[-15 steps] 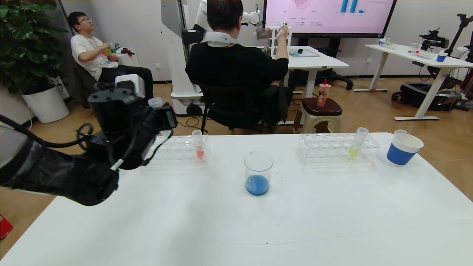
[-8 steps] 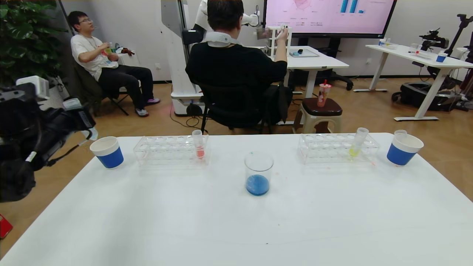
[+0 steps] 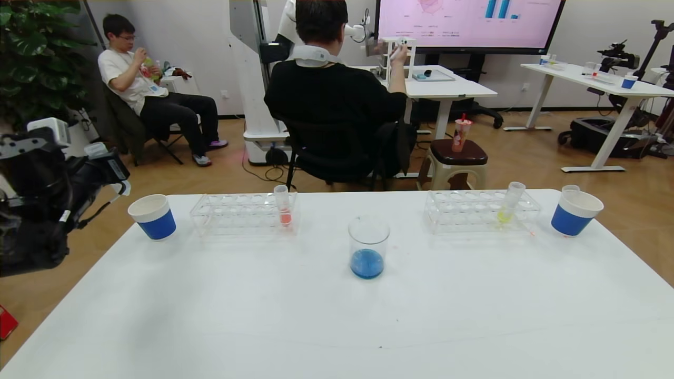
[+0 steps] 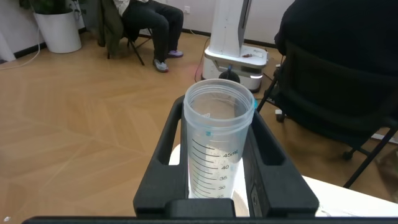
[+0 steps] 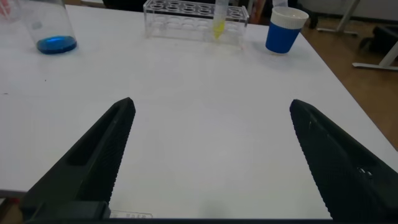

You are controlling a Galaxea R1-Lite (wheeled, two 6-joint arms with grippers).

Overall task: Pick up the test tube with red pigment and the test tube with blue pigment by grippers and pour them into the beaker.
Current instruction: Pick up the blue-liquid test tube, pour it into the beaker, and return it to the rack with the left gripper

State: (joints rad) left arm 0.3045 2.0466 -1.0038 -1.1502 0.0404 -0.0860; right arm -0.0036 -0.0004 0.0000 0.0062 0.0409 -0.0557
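- Clear plastic everywhere on this white tabletop (image 3: 210, 316): two tube racks, one on the left (image 3: 242, 213) and one on the right (image 3: 482, 210), each with just one tube standing in it.
- Left rack holds the test tube with red pigment (image 3: 283, 206), upright at the rack's right end. Only one red tube that I can count.
- Right rack has a yellow-green tube (image 3: 509, 204), leaning a bit.
- One beaker (image 3: 368, 247) sits between the racks, nearer the robot, with blue liquid pooled in the bottom.
- Two blue-and-white paper cups: one (image 3: 152, 216) just left of the left rack, one (image 3: 575, 211) just right of the right rack.
- Left hand (image 3: 108, 171) hangs off the tabletop's left edge, out over the wood floor, level with the left cup.
- The left wrist view shows what the head view doesn't: that left hand is clamped on a clear graduated tube (image 4: 217, 146), upright between the fingers (image 4: 165, 158), and it looks empty. Can't see any blue in it, so I'd guess this is the test tube with blue pigment but can't say for sure.
- The right hand (image 5: 211, 162) only shows in the right wrist view: spread wide apart, holding nothing, low over the near right part of the tabletop, with beaker, right rack and right cup farther off.
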